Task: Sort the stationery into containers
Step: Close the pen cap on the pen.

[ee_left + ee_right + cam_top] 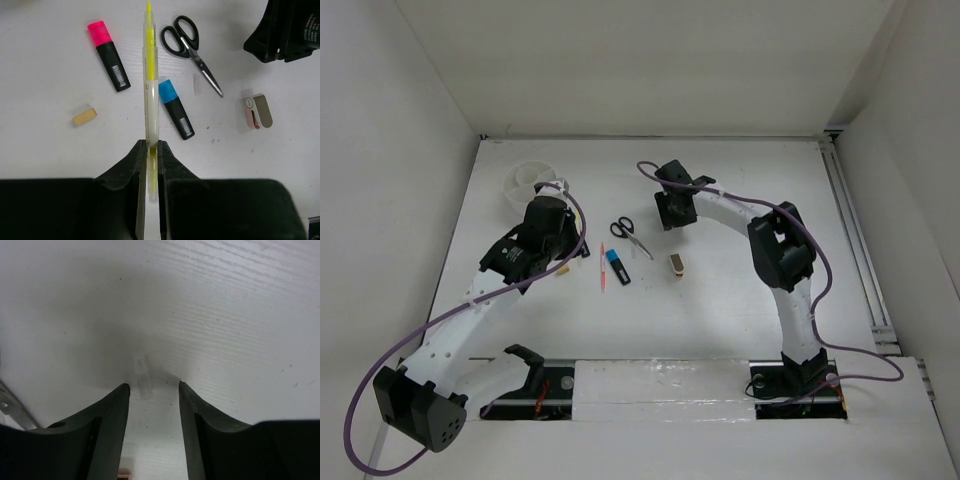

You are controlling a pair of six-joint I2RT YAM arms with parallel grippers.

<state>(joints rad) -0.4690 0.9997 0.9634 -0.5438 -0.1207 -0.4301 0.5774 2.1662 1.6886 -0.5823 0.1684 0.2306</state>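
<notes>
A yellow highlighter (149, 75) is pinched by the left gripper (152, 146). The right gripper (152, 386) is spread. The clear cap on the desk must be gripped next.

— From where does the top camera look?
— From high above and behind both arm bases, down on the whole desk (740, 300), with its far edge at the top of the view.
— And the left wrist camera?
— It faces along the left gripper (151, 146) and the yellow highlighter (149, 60) clamped in it, fairly near the desk's middle. The scissors (192, 50) show there and from the top.
— The right wrist camera?
— It sits very close over the desk, looking down between the parted fingers of the right gripper (152, 386).
</notes>
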